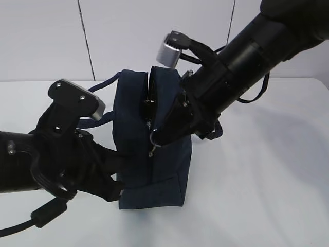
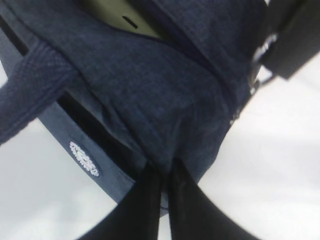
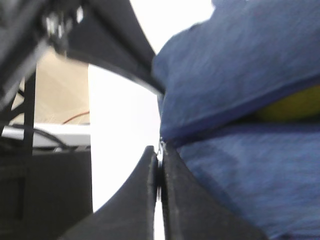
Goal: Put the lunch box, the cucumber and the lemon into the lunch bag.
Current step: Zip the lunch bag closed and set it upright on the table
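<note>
Your lunch bag (image 1: 154, 149) stands upright on the white bench (image 1: 267, 180), between the two arms. Your left claw (image 2: 164, 172) is pinched tight on a fold of the bag's navy fabric low on its side. Your right claw (image 3: 159, 165) is fully closed on the bag's zipper end, where the ring pull (image 1: 152, 149) hangs. Through the narrow opening you can see the lemon (image 3: 290, 107) inside, and in the left wrist view a sliver of the lunch box (image 2: 120, 17).
</note>
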